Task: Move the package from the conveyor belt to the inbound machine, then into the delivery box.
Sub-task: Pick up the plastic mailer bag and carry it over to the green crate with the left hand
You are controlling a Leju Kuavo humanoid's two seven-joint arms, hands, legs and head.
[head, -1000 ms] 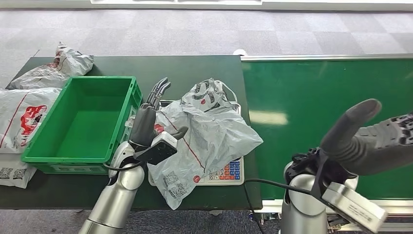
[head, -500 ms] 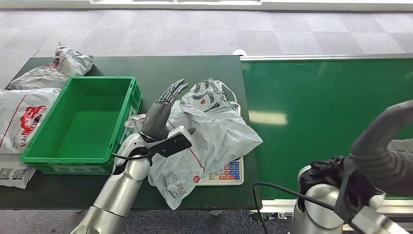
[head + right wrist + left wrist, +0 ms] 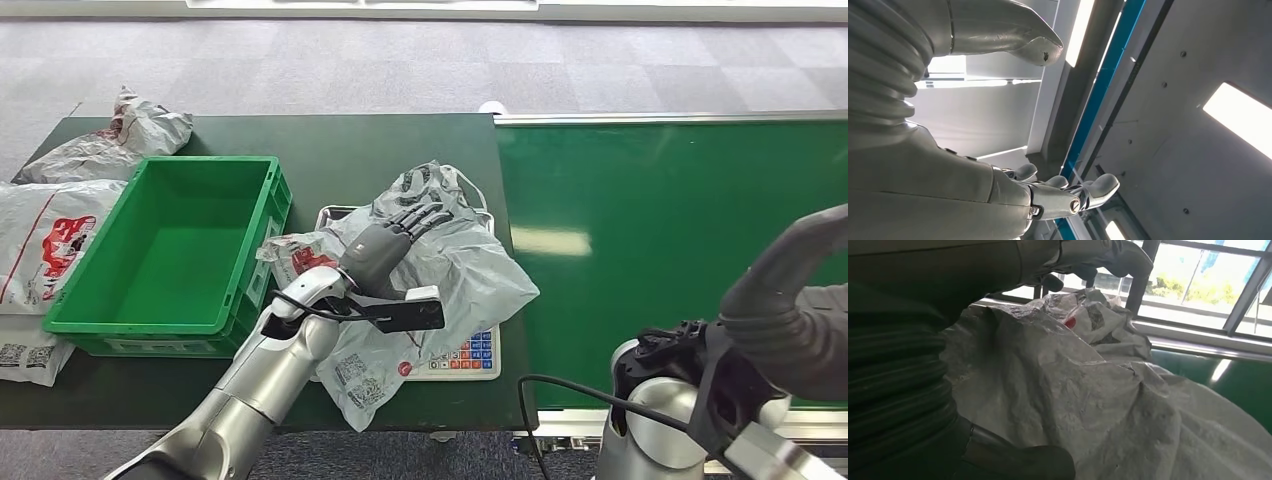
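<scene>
The package (image 3: 440, 270) lies slumped over the inbound machine (image 3: 470, 355), the left hand (image 3: 385, 245) resting on it with fingers spread, so next it must grip and carry it to the delivery box (image 3: 170, 250).

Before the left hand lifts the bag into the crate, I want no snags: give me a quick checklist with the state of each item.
1. Left hand on the grey bag: ok, it rests on top.
2. Firm grip: cannot tell.
3. Bag on the scale: ok.
4. Green crate has room: ok, nothing inside.
5. Right hand out of the way: ok, raised, holding nothing.
</scene>
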